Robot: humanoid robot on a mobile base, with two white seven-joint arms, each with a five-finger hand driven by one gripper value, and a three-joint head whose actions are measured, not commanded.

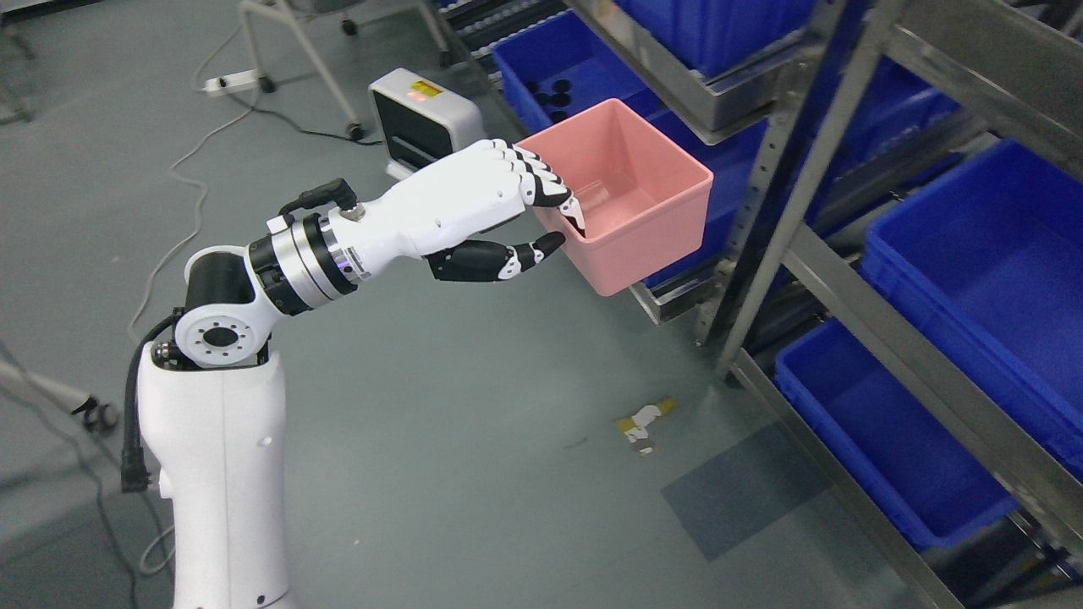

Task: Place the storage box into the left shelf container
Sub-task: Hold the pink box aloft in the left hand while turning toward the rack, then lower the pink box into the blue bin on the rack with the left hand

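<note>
One hand is working, the left hand (pixel 499 211), and no other hand shows. Its fingers (pixel 541 182) hook over the near wall of the pink storage box (pixel 643 199) and its thumb presses from below, so the box is gripped tight. The box hangs in the air, open side up and empty, just in front of the metal shelf (pixel 854 279). Blue bins sit on the shelf, and the left blue bin (pixel 558 63) lies just behind the box. I think this is the carrying step. Next the hand should move the box over that bin, lower it in, then let go.
</note>
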